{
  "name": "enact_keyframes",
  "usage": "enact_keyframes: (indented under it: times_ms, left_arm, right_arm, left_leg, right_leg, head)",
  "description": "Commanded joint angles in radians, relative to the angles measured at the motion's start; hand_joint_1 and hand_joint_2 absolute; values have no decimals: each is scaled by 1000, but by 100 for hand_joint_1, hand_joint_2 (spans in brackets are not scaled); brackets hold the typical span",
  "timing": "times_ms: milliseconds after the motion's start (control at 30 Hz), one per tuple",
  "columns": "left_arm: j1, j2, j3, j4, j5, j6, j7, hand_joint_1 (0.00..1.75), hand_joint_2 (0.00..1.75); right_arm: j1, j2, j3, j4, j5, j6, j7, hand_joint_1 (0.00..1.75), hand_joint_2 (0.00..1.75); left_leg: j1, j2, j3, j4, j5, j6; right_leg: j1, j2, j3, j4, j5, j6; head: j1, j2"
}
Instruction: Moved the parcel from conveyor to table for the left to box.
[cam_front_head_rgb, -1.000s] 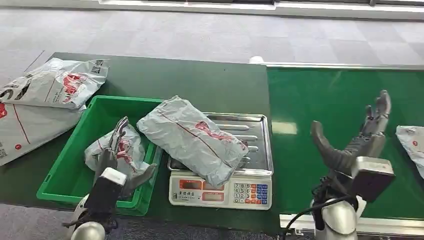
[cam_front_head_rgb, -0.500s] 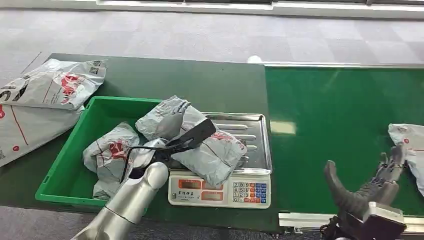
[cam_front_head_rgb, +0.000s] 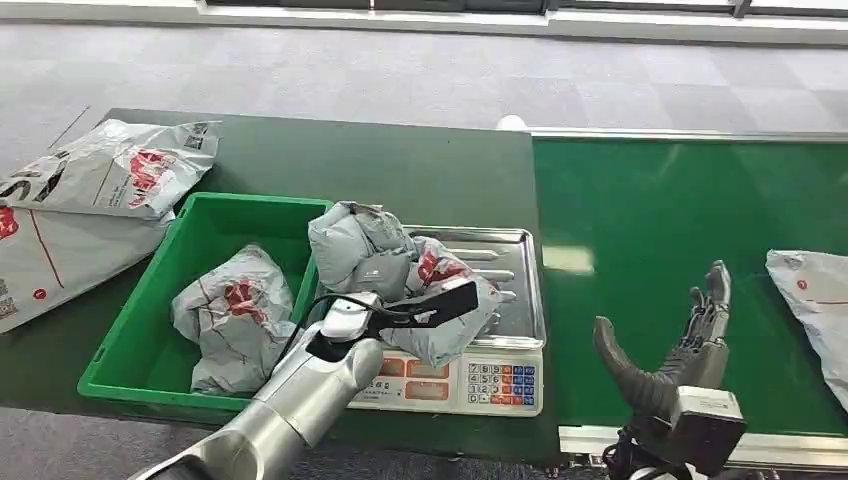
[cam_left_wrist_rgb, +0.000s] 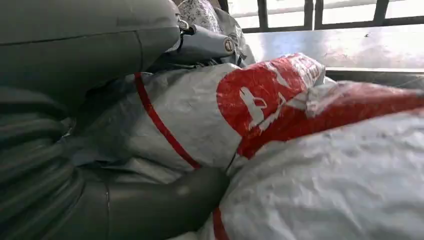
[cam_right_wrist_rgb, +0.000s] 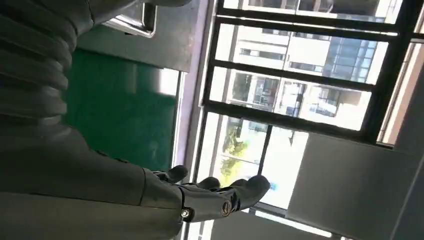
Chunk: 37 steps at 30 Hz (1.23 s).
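Gripping parcel: the left hand (cam_front_head_rgb: 385, 275) closes around the crumpled grey parcel (cam_front_head_rgb: 400, 275) with red print, which sits on the steel pan of the scale (cam_front_head_rgb: 515, 262); in the left wrist view the thumb (cam_left_wrist_rgb: 165, 205) presses under the parcel's (cam_left_wrist_rgb: 280, 150) plastic and a finger (cam_left_wrist_rgb: 205, 42) curls over its top.
Right hand: the right hand (cam_front_head_rgb: 680, 345) hovers over the near part of the green conveyor (cam_front_head_rgb: 650, 200), fingers spread wide and upright, thumb apart, holding nothing; the right wrist view shows its fingers (cam_right_wrist_rgb: 220, 197) extended with nothing in them.
Scale: it stands at the near edge of the dark green table (cam_front_head_rgb: 400, 165), between the green bin (cam_front_head_rgb: 200, 225) on its left and the conveyor on its right; its keypad faces near.
Bin: one grey parcel with red marks (cam_front_head_rgb: 235, 315) lies inside it.
Conveyor: another grey parcel (cam_front_head_rgb: 815, 300) lies at the right edge, just right of the right hand and apart from it.
Far left of table: two flat grey mailers (cam_front_head_rgb: 100, 175) overlap there.
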<state>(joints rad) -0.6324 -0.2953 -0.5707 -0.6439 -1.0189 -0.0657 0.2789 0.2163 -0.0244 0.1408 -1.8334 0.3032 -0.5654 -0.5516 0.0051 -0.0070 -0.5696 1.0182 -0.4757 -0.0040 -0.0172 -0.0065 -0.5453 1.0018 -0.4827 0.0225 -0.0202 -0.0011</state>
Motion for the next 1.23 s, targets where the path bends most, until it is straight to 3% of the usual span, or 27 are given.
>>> enact_keyframes:
  times_ms: [33, 300, 533, 633, 767, 933, 1000, 1033, 1067, 1100, 1233]
  left_arm:
    - [12, 33, 14, 77, 1, 6, -8, 175, 175]
    - [26, 33, 32, 52, 10, 31, -22, 175, 175]
    - [141, 140, 182, -619, 166, 281, -228, 175, 175]
    - [178, 210, 270, -868, 161, 314, -222, 175, 175]
    - [184, 255, 407, -927, 176, 327, -206, 175, 175]
    - [220, 336, 546, -871, 318, 386, -260, 175, 175]
    - [248, 340, 582, -857, 332, 399, -287, 175, 175]
    - [259, 338, 590, -854, 328, 389, -279, 169, 175]
    - [269, 339, 591, -853, 326, 372, -269, 44, 175]
    - [277, 334, 596, -848, 320, 366, -266, 0, 175]
    - [300, 324, 602, -833, 292, 358, -250, 0, 175]
  right_arm:
    - [5, 22, -6, 19, 14, 8, 7, 0, 175]
    - [3, 27, -11, 23, 18, 9, 8, 0, 175]
    - [77, 60, -68, -44, 45, -3, 6, 0, 175]
    - [101, 71, -80, -57, 50, -10, 1, 0, 175]
    - [104, 77, -91, -60, 49, -2, 4, 0, 175]
    - [102, 80, -112, -48, 66, 20, 25, 0, 175]
    - [107, 79, -121, -44, 59, 33, 14, 0, 175]
    - [108, 79, -122, -43, 57, 40, 11, 0, 175]
    - [107, 78, -123, -43, 56, 45, 10, 0, 175]
    - [106, 80, -126, -43, 53, 55, 13, 0, 175]
    - [107, 89, -131, -46, 60, 76, 12, 0, 175]
  left_leg:
    - [1, 4, -3, -2, 2, -1]
    - [0, 4, 5, -3, 4, -2]
    - [0, 4, -3, 0, 4, -2]
    - [1, 7, -7, 1, 4, -2]
    - [1, 11, -6, -3, 4, -3]
    - [1, 10, -6, -4, 5, -3]
    - [1, 11, -4, -5, 5, -3]
    - [1, 8, -5, -4, 5, -2]
    - [1, 8, -5, -5, 5, -3]
    - [1, 7, -5, -3, 5, -2]
    - [2, 5, -6, -3, 5, -2]
  right_leg:
    - [1, 4, -2, -1, 3, -2]
    - [1, 4, -1, -2, 5, -3]
    - [1, 5, -9, 2, 4, -4]
    - [1, 8, -15, 4, 4, -3]
    - [1, 13, -15, 1, 5, -5]
    - [1, 12, -15, 1, 5, -5]
    - [1, 12, -14, 0, 5, -5]
    - [1, 10, -13, 1, 4, -4]
    - [2, 10, -13, 0, 5, -4]
    - [1, 9, -14, 1, 4, -4]
    - [2, 6, -13, 1, 4, -4]
  head:
    - [0, 0]
    - [0, 0]
    - [0, 0]
    - [0, 0]
    - [0, 0]
    - [0, 0]
    - [0, 0]
    - [0, 0]
    - [0, 0]
    - [0, 0]
    - [0, 0]
